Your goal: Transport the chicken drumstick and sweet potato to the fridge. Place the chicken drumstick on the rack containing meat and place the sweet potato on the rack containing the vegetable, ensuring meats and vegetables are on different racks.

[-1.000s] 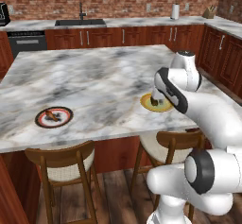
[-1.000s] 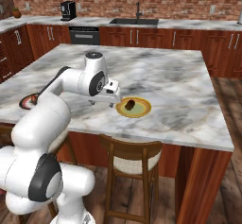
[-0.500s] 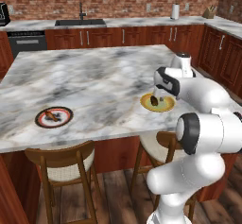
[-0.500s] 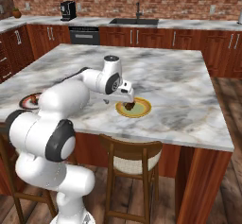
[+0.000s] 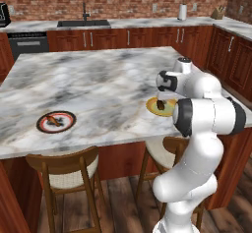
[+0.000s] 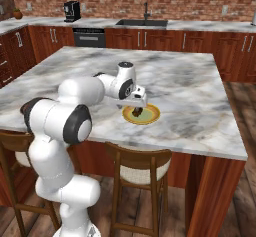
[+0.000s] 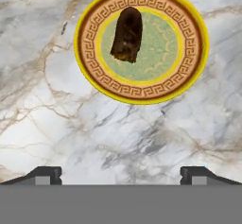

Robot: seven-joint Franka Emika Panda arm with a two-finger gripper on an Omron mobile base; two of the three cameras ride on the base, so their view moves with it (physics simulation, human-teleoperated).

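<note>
- The fingers (image 7: 121, 173) are held wide apart above the marble table (image 7: 56, 124), gripping nothing.
- The sweet potato (image 7: 127, 34) is seen lying on a yellow-rimmed plate (image 7: 189, 72).
- No writing can be read.

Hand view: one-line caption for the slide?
Open gripper poised over the marble island, looking down at the sweet potato on its yellow-rimmed plate.
</note>
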